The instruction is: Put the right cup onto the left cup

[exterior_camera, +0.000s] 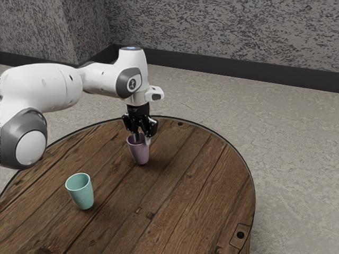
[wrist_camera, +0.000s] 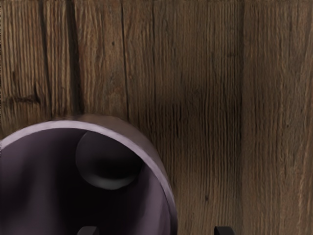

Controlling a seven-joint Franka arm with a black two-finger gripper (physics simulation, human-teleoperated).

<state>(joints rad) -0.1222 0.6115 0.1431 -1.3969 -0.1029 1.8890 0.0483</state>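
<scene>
Purple cup (exterior_camera: 140,153) stands upright, rim between the tool's (exterior_camera: 142,139) parted fingers.

Round wooden table (exterior_camera: 180,180); teal cup (exterior_camera: 82,196), purple cup (exterior_camera: 140,153) on top.

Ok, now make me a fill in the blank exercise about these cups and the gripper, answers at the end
The table holds exactly ____ cups.
Of left and right, the teal cup stands nearer the exterior view's ____ edge.
One finger of the gripper is inside the purple cup, the other ____ it.
Neither cup is ____ inside the other.

Missing words: two; left; outside; nested
</scene>
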